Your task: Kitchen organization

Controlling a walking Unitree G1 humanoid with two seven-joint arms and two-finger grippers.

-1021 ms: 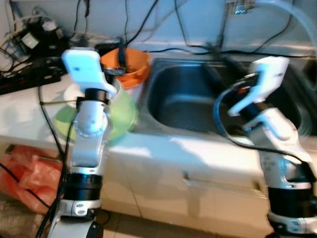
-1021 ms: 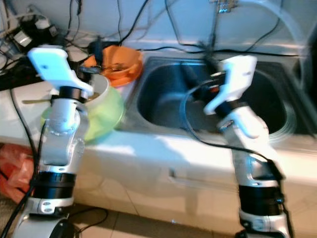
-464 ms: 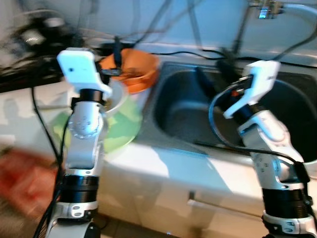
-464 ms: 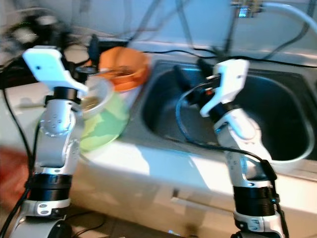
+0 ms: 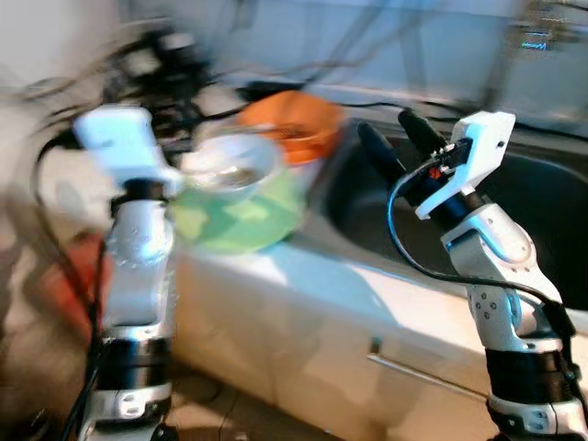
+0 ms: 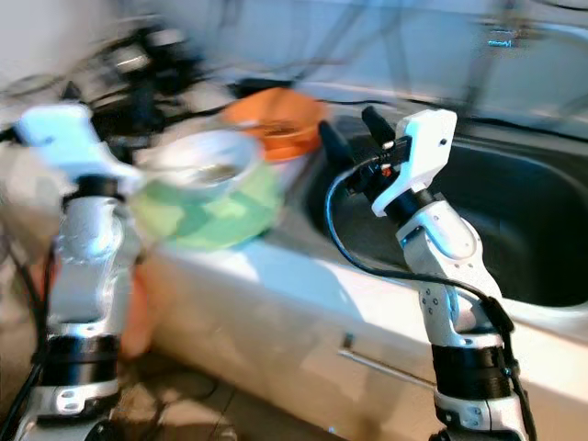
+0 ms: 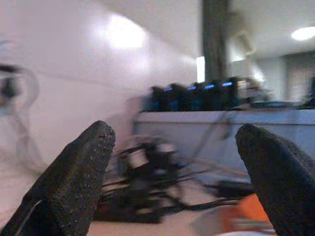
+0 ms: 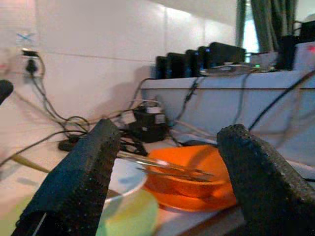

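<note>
Head views are pretty smeared, but the sink (image 5: 514, 211) makes a good anchor. The right pincer (image 5: 398, 141) hangs over the sink's left rim with its two black fingers spread wide, nothing between them. In its wrist view the fingers (image 8: 78, 182) frame an orange bowl (image 8: 189, 174) with what looks like metal utensils lying across it, plus a green bowl (image 8: 125, 214) just beside it.

On the tabletop (image 5: 303, 271) left of the sink, the green bowl (image 5: 241, 216) sits with a white bowl (image 5: 230, 165) standing on top of it – the orange bowl (image 5: 296, 122) is right behind them, close to the sink's corner.

The left pincer (image 7: 177, 182) is up off that same tabletop, fingers wide apart and holding nothing, pointed at a tangle of black cables (image 7: 147, 191) by the wall.
</note>
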